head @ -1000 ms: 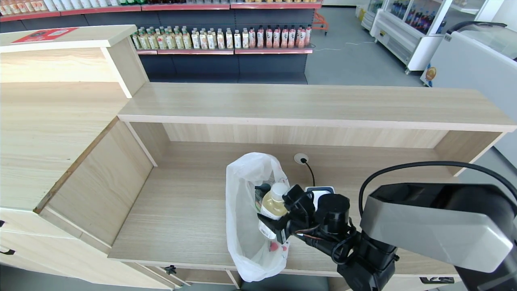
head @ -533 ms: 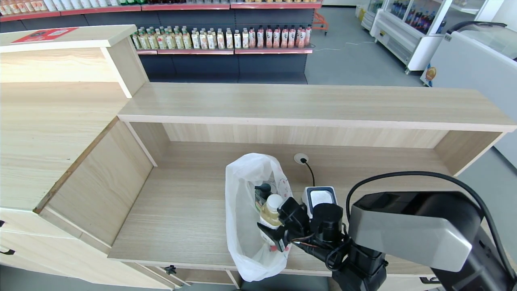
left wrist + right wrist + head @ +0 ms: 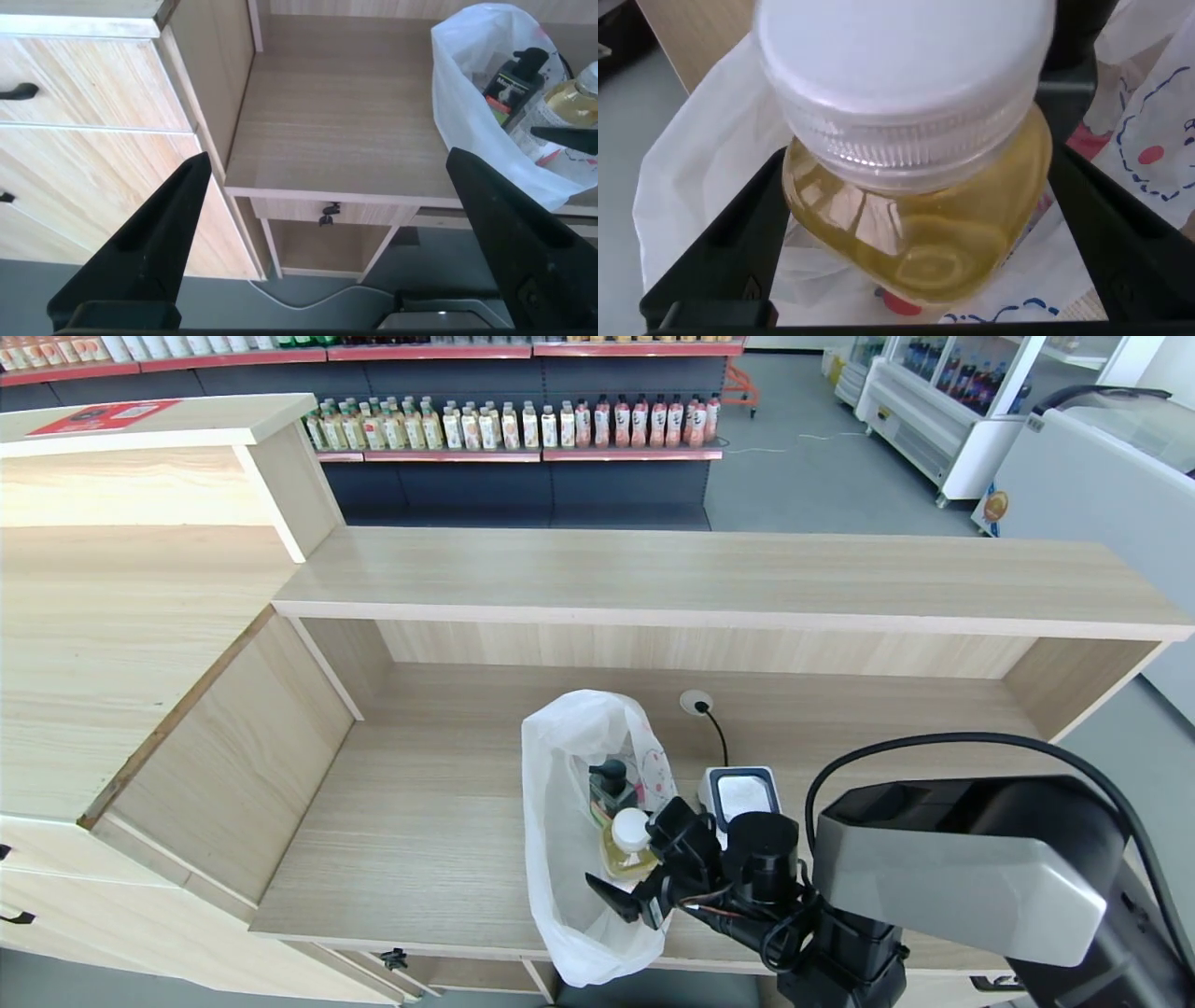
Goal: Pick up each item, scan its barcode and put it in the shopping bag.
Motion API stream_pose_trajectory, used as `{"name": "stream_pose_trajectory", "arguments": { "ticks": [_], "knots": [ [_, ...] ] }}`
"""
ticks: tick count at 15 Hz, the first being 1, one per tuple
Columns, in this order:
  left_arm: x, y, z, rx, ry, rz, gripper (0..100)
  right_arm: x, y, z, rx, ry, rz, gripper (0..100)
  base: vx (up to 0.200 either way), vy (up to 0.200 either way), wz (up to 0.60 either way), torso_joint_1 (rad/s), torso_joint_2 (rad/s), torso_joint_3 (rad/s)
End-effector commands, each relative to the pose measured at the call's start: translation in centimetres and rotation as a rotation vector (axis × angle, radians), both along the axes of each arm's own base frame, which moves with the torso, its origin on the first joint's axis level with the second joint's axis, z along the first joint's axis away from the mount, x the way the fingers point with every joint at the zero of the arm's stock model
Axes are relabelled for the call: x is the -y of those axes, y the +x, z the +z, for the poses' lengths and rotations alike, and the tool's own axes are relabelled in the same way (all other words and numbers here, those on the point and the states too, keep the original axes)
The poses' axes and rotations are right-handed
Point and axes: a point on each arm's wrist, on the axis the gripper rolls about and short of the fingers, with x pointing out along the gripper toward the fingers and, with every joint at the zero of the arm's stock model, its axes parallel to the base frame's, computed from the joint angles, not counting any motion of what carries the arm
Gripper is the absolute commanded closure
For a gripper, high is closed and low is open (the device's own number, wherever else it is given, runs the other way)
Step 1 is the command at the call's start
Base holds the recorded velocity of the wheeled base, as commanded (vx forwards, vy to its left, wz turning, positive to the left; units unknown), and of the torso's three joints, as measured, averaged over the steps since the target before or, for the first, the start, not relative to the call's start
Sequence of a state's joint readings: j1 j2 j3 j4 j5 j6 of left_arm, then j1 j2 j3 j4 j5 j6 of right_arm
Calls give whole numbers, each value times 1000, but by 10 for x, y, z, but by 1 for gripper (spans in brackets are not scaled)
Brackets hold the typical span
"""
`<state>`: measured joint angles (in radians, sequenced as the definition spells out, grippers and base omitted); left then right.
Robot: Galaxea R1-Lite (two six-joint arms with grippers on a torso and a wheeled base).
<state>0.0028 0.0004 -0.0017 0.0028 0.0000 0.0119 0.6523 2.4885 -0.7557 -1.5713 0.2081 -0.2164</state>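
**Operator:** What is the state of the right claw?

**Technician:** The right claw (image 3: 627, 866) stands wide at the mouth of the white thin-plastic shopping bag (image 3: 553, 821). In the right wrist view its black fingers (image 3: 705, 271) flank the clear plastic bottle of yellow liquid (image 3: 910, 215). Contact with the bottle cannot be confirmed from that view. In the head view the bottle sits between the open fingers.

**Operator:** Where is the bottle?

**Technician:** It is inside the bag, upright, with its white screw cap on top. It stands just beside a dark pump-top bottle (image 3: 611, 784) in the same bag, which is on the side farther from the robot.

**Operator:** And the bag?

**Technician:** It stands open-mouthed on the light wood-grain surface (image 3: 420, 803), near the front edge. A small white-framed barcode scanner (image 3: 739, 793) lies just beside it on the robot's right. A black cable (image 3: 717, 733) runs from the scanner to a round grommet (image 3: 695, 702) set in the surface.

**Operator:** What about the left claw?

**Technician:** The left claw (image 3: 327, 163) is spread wide and holds nothing. It hangs in front of the surface's front edge, well apart from the bag. Pale wooden drawer fronts with black handles (image 3: 84, 103) are nearby.
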Motion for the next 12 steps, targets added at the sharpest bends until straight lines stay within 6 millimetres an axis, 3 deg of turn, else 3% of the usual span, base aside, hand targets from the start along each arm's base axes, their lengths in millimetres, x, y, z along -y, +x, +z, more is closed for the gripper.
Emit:
{"name": "stream_pose_trajectory", "arguments": {
  "ticks": [1,4,6,8,12],
  "knots": [
    [0,0,0,0,-3,0,0,8,-6,18,-8,26,-10,0,0,0,0,0,0,0],
    [0,0,0,0,-7,0,0,15,-10,48,-24,123,-31,0,0,0,0,0,0,0],
    [0,0,0,0,-7,0,0,34,-12,68,-25,163,-72,0,0,0,0,0,0,0],
    [0,0,0,0,-7,0,0,55,-11,85,-20,200,-124,0,0,0,0,0,0,0],
    [0,0,0,0,-7,0,0,115,-14,129,29,221,-281,0,0,0,0,0,0,0]
  ]
}}
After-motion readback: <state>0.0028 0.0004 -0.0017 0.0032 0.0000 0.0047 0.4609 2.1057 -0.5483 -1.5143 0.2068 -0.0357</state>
